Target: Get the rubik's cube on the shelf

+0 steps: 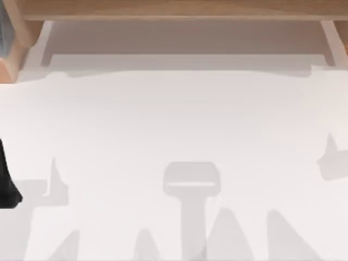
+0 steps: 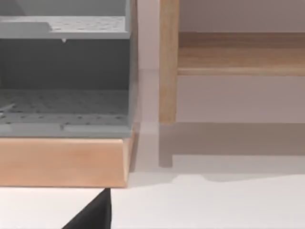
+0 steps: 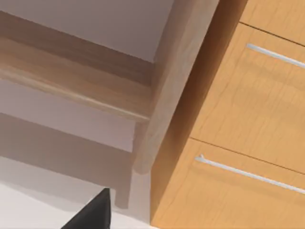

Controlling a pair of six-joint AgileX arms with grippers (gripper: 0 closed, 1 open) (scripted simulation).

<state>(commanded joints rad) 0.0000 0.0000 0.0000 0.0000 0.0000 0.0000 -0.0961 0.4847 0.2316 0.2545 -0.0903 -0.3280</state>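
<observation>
The shelf point(image 1: 174, 10) spans the far side of the table point(image 1: 174, 125). Where the rubik's cube lies from either gripper cannot be told — so no nearer arm can be judged. The left gripper point(image 2: 93, 214) is aimed at the shelf's left end and the right gripper point(image 3: 93, 214) at its right end — whether either is apart or together cannot be told.

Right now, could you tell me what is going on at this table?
Nothing is being handled at this moment. The long light-brown wooden shelf with pale side supports spans the far edge of the white table. A dark part of the left arm sits at the table's left edge. The left wrist view looks at a grey cabinet on a wooden base beside the shelf; the right wrist view faces orange-brown wooden drawers with metal handles.
</observation>
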